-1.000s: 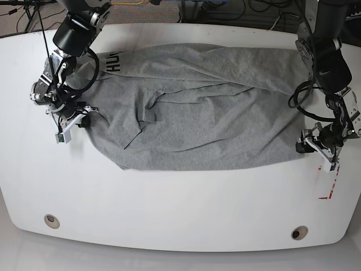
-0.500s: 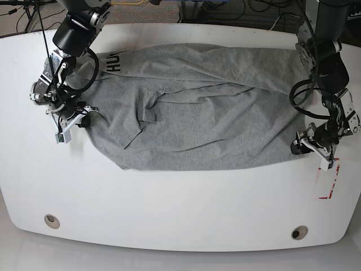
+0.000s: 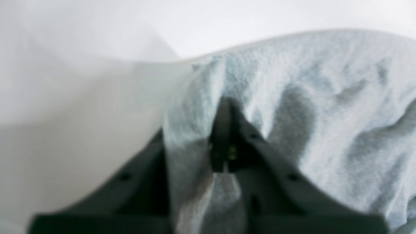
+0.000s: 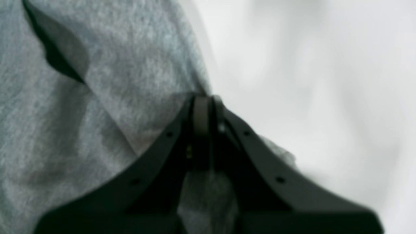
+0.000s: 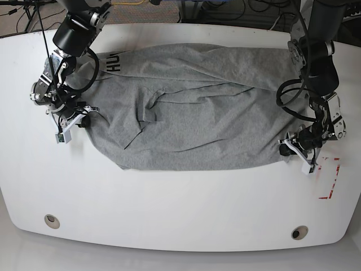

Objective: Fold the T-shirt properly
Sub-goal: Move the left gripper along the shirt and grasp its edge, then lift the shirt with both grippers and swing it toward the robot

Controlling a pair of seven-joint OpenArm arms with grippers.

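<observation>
We see the T-shirt (image 5: 192,113) spread across the white tabletop (image 5: 169,209), left gripper (image 5: 294,148) and right gripper (image 5: 72,118) each clamped on an opposite near corner, likely to lift and fold it.

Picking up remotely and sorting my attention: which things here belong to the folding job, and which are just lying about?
Part of the job:
T-shirt, spread on the table
left gripper, shut on the shirt's edge
right gripper, shut on the opposite edge

Just there:
white table
red tape marks near the left gripper
two round table holes
cables behind the table
</observation>
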